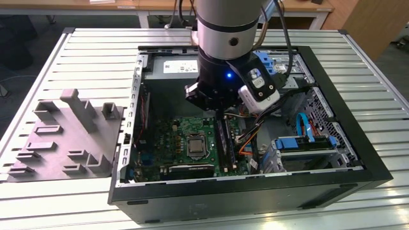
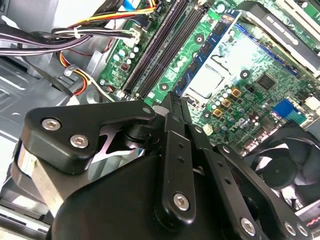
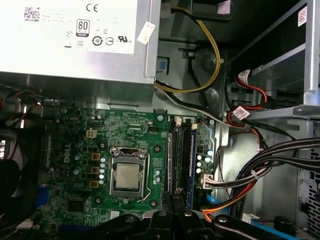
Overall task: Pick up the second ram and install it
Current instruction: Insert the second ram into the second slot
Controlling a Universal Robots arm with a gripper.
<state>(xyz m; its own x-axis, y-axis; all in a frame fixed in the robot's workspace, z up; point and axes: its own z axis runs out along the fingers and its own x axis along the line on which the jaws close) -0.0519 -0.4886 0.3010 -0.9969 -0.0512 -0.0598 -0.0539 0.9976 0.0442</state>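
Item: gripper [image 2: 173,102], fingers closed on a thin RAM stick, tips just above memory slots [image 2: 159,47].
second ram [image 3: 190,155]: prob. the blue-edged stick held in the fingertips over the slots, 6 o'clock of gripper in exterior view.
Risk: uneven press, one end unlatched; cables [image 1: 248,136] at 3 o'clock may snag.

Motherboard [image 1: 172,139] inside case [image 1: 255,194] on table [image 1: 96,52]; tray [image 1: 57,139] at exterior view's left.

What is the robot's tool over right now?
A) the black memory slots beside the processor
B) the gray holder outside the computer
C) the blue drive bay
A: in the exterior view the tool hangs inside the case, right above the memory slots next to the processor socket.
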